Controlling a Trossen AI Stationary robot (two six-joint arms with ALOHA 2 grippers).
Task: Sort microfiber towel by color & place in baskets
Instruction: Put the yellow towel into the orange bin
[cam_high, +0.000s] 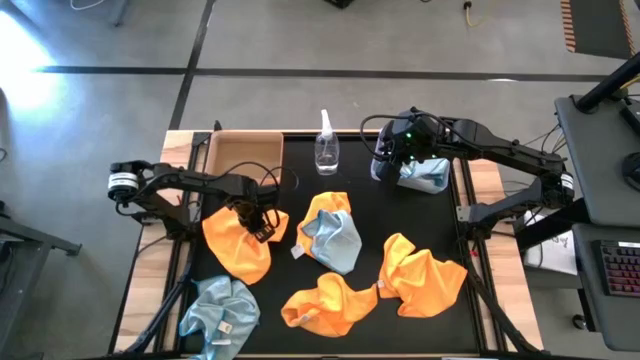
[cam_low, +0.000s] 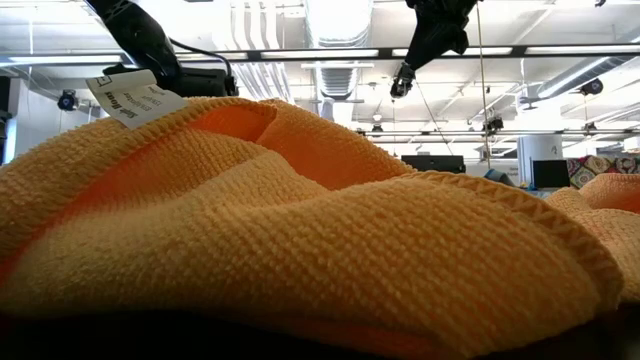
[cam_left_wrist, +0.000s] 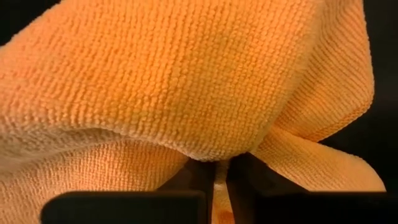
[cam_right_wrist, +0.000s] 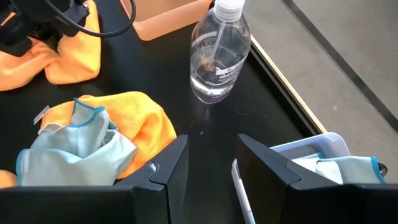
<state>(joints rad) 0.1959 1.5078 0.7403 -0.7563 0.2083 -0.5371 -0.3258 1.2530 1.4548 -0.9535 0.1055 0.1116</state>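
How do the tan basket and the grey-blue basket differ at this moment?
The tan basket sits at the table's far left, the grey-blue basket at the far right. The tan one looks empty; the grey-blue one holds a pale blue towel. The right claw, open, hovers at the grey-blue basket, while the left claw, short of the tan basket, is shut on an orange towel. Both are shallow rectangular bins.

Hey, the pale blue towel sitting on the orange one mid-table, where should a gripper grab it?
Pinch the pale blue towel at its raised middle fold, coming straight down from above. It lies bunched atop the orange towel, so a low edge grip risks catching both.
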